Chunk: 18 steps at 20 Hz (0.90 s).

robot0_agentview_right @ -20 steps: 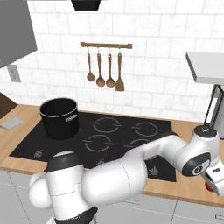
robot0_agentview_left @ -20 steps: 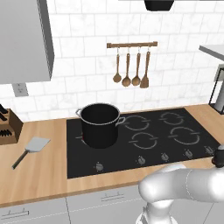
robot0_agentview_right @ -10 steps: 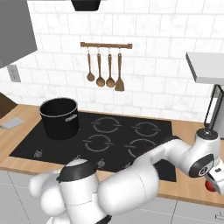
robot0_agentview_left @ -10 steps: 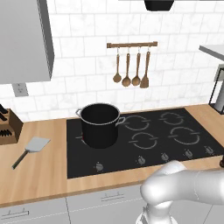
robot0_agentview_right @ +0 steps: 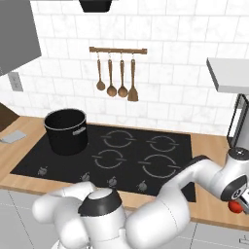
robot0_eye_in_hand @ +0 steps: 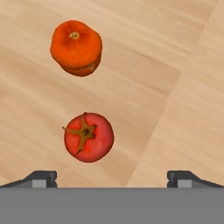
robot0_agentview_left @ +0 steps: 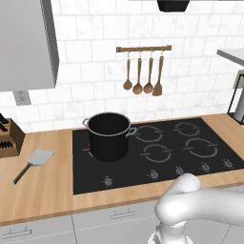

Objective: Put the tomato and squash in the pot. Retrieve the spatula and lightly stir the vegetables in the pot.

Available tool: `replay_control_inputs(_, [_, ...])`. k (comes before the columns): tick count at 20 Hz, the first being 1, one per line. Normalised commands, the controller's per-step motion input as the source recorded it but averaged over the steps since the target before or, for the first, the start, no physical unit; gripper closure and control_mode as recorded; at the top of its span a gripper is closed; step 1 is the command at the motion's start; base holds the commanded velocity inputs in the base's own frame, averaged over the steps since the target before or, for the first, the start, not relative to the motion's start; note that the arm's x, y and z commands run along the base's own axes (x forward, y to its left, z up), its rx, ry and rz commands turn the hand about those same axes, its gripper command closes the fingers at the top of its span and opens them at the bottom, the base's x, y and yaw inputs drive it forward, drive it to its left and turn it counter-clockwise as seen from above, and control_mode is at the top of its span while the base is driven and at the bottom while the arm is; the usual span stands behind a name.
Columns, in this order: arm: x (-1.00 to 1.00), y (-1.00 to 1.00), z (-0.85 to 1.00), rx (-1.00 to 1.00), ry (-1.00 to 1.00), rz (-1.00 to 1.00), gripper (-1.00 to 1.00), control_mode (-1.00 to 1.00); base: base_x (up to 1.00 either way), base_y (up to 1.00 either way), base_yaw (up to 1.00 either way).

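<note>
In the hand view my gripper (robot0_eye_in_hand: 113, 177) stands open above the wooden counter, its two dark fingertips (robot0_eye_in_hand: 43, 177) far apart. The red tomato (robot0_eye_in_hand: 89, 137) lies just ahead of the tips, nearer the left one, stem up. Beyond it rests the orange squash (robot0_eye_in_hand: 76, 47). In the right base view the arm reaches to the far right end of the counter, where a bit of the tomato (robot0_agentview_right: 236, 206) peeks out below the hand. The black pot (robot0_agentview_left: 109, 135) (robot0_agentview_right: 66, 130) stands on the hob's left burner. The spatula (robot0_agentview_left: 38, 158) (robot0_agentview_right: 13, 136) lies on the counter left of the hob.
The black hob (robot0_agentview_left: 157, 152) spans the counter's middle. Brown wooden utensils (robot0_agentview_left: 143, 71) hang from a rail on the tiled wall. A knife block (robot0_agentview_left: 7, 138) sits at the far left. A dark-framed appliance (robot0_agentview_right: 238, 126) stands at the right end.
The hand has sunk a little and shifted right toward the counter's far right end. Pot and spatula have not moved. The jaws stay wide.
</note>
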Motion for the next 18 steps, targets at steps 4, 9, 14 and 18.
replay_control_inputs(4, [0.06,-0.10,-0.09,0.00,0.00,0.02,-1.00,-1.00,0.00,0.00,0.00])
replay_control_inputs(9, [0.13,0.00,-0.02,0.00,0.00,0.00,-1.00,-1.00,0.00,0.00,0.00])
replay_control_inputs(14, [0.13,0.00,-0.06,0.00,0.00,0.00,-1.00,-1.00,0.00,0.00,0.00])
replay_control_inputs(18, [0.06,0.00,-0.12,0.00,0.00,0.00,-1.00,-1.00,0.00,0.00,0.00])
